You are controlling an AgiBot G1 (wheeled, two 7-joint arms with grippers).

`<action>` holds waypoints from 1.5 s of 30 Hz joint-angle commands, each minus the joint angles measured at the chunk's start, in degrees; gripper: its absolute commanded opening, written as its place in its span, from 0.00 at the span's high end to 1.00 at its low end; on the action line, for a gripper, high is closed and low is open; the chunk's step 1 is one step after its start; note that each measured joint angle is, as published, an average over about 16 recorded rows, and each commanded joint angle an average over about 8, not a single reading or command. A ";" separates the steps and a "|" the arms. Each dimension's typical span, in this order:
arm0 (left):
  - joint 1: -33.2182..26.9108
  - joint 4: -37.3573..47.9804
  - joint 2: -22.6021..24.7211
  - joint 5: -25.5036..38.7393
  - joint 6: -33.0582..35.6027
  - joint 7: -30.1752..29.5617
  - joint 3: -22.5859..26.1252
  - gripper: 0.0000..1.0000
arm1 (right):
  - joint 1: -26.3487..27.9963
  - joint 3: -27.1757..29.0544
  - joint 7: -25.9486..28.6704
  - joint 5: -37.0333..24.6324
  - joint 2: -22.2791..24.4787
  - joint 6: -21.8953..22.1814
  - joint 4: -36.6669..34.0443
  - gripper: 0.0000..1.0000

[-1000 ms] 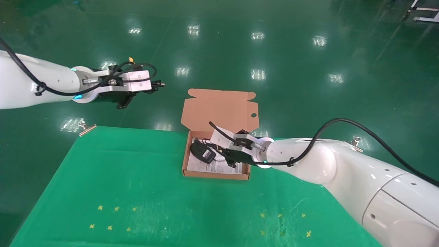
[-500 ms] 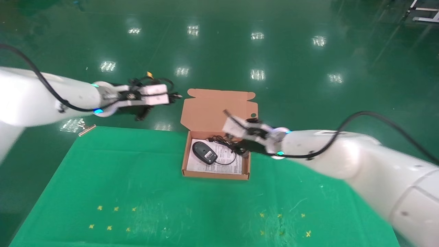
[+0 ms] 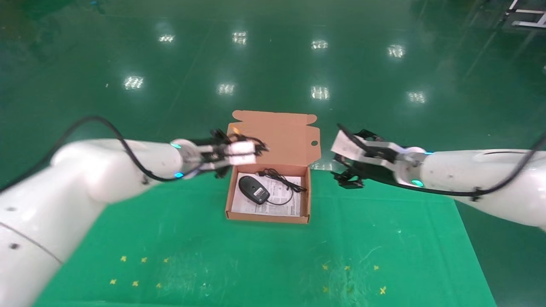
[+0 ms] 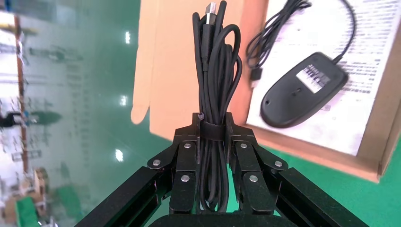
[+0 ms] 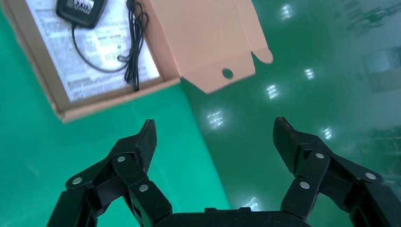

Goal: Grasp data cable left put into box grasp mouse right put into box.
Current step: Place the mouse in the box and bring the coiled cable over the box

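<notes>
The orange-brown box (image 3: 230,194) (image 4: 156,66) (image 5: 33,80) stands open at the table's far middle, lid flap up. Inside it, on a white printed sheet, lies the black mouse (image 3: 254,189) (image 4: 302,90) (image 5: 80,9) with its cord (image 3: 281,179) (image 5: 135,42) loosely coiled beside it. My left gripper (image 3: 260,148) (image 4: 213,132) hangs over the box's far left corner, shut on the data cable (image 4: 215,80), a long black bundle tied at the middle with a silver plug tip. My right gripper (image 3: 347,170) (image 5: 211,142) is open and holds nothing, just right of the box, over the table's far edge.
A green cloth (image 3: 264,256) covers the table, with small yellow marks near the front. Beyond the far edge is shiny green floor (image 3: 384,85). The upright lid flap (image 3: 277,136) rises behind the box between the two grippers.
The right gripper let go of the mouse in the box and pulled back to the right, open. The left arm swung in from the far left to the box's left corner with the cable.
</notes>
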 commanded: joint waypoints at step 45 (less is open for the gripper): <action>-0.10 -1.82 -0.38 -16.58 -8.91 1.16 20.69 0.00 | 2.67 -0.25 21.74 -21.94 11.24 -8.52 17.82 0.00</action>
